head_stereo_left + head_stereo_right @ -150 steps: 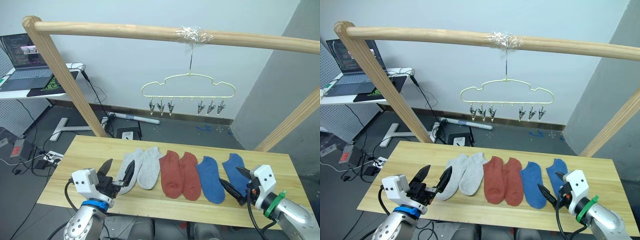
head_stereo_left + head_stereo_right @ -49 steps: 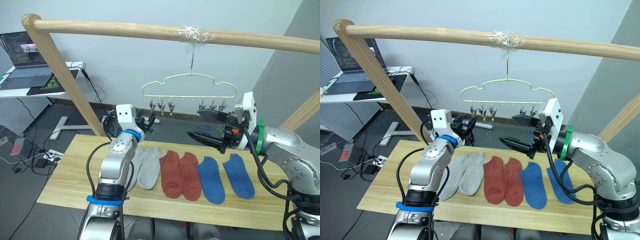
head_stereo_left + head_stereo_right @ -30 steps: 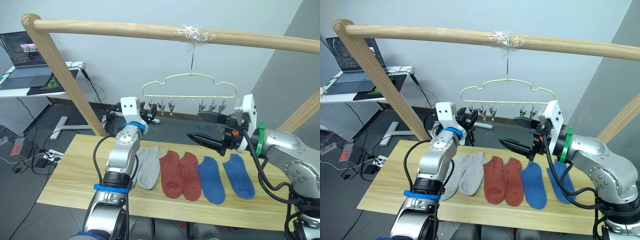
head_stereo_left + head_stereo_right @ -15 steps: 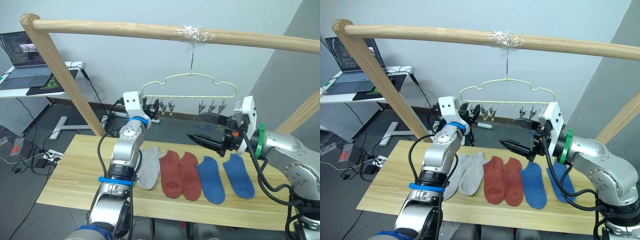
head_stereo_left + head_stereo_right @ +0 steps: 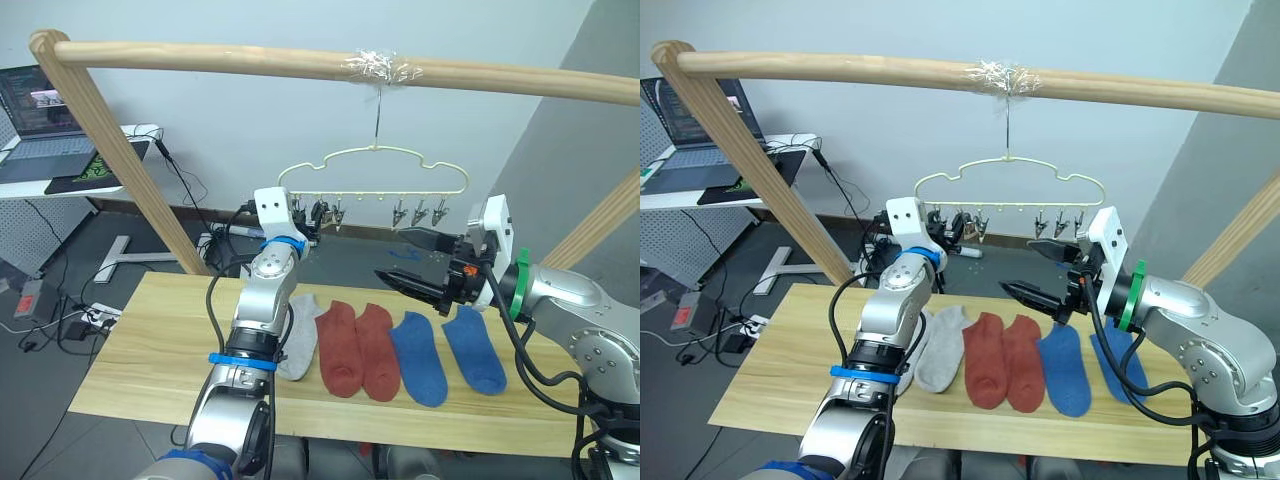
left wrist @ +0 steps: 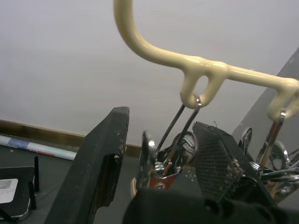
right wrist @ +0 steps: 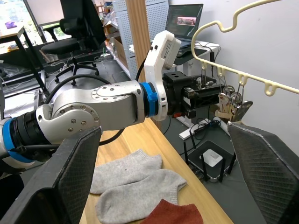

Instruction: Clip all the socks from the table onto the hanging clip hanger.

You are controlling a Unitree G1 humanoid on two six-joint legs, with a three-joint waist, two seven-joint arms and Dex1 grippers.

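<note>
The pale-yellow clip hanger [image 5: 372,170] hangs by its hook from the wooden pole. My left gripper [image 5: 312,213] is raised to its left group of clips. In the left wrist view its fingers [image 6: 100,163] stand open, with one metal clip [image 6: 156,161] between them. My right gripper [image 5: 392,253] hovers open above the blue socks, below the right clips. On the table [image 5: 140,340] lie the socks in a row: a grey sock [image 5: 297,325], another grey one partly hidden behind my left arm, two red [image 5: 358,345] and two blue [image 5: 445,345].
The thick wooden pole [image 5: 200,55] runs overhead on slanted posts [image 5: 120,160] at both ends of the table. A laptop [image 5: 40,100] sits on a side desk at far left. Cables and a power strip lie on the floor to the left of the table.
My left gripper has moved up and right to the hanger's left clips, closing in around one clip. The right gripper has risen toward the right clips. The camera has shifted slightly.
</note>
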